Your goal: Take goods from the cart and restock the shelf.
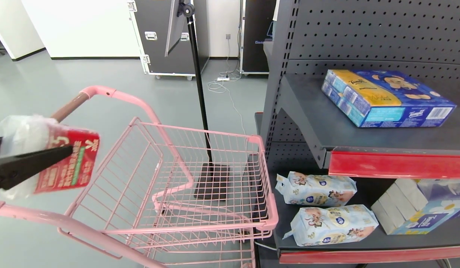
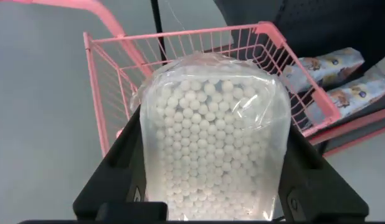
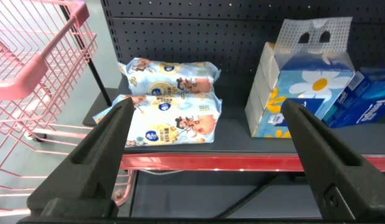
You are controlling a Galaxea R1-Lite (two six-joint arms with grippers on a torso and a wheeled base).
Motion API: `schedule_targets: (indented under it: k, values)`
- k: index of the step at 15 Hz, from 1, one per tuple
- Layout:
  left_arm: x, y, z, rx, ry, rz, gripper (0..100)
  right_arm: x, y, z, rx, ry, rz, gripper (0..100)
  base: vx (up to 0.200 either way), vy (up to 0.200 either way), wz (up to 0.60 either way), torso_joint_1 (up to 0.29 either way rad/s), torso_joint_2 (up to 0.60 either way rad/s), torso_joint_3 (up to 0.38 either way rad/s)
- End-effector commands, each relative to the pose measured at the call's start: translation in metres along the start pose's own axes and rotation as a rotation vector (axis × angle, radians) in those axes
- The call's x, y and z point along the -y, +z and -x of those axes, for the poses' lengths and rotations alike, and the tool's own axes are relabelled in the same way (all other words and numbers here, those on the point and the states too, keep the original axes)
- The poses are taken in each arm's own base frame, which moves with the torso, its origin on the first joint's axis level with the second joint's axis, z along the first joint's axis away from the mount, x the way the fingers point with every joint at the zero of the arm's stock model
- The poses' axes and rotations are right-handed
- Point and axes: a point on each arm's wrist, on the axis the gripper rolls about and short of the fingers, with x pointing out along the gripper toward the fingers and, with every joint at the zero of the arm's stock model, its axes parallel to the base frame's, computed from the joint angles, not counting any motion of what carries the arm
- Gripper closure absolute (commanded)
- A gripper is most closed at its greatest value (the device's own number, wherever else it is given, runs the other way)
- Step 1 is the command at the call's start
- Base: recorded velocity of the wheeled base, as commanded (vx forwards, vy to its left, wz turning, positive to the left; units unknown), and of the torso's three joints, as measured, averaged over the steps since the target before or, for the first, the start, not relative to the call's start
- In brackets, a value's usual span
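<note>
The carry is judged under way: a bag [image 1: 71,169] is clamped in the left hand [image 2: 211,155] at nine o'clock, clear of the cart [image 1: 267,223]. The right hand [image 3: 208,106] is spread wide. A swing to the shelf [image 1: 319,126] at three o'clock is called for.

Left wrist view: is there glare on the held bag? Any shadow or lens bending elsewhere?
Left wrist view: glare streaks the clear film of the held bag. Head view: the lower shelf is shadowed by the upper shelf; its red rail bows, wide-lens bending. Right wrist view: little glare on the packs.
</note>
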Motion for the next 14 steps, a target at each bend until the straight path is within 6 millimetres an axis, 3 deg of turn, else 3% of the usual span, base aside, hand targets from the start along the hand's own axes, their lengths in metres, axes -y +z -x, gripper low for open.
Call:
schedule_targets:
  k: [1, 5, 14]
  values:
    - [0.012, -0.048, 0.064, 0.106, 0.013, 0.009, 100, 0.000, 0.000, 0.000, 0.000, -0.001, 0.000, 0, 0.000, 0.000, 0.00, 0.090, -0.35, -0.251]
    - [0.017, -0.078, 0.083, 0.115, -0.002, 0.023, 100, 0.000, 0.000, 0.000, 0.000, -0.001, 0.000, 0, 0.000, 0.000, 0.00, 0.148, -0.48, -0.331]
    - [0.019, -0.077, 0.088, 0.163, -0.030, 0.040, 100, 0.000, 0.000, 0.000, -0.002, -0.001, 0.002, 0, 0.000, 0.000, 0.00, 0.198, -0.55, -0.355]
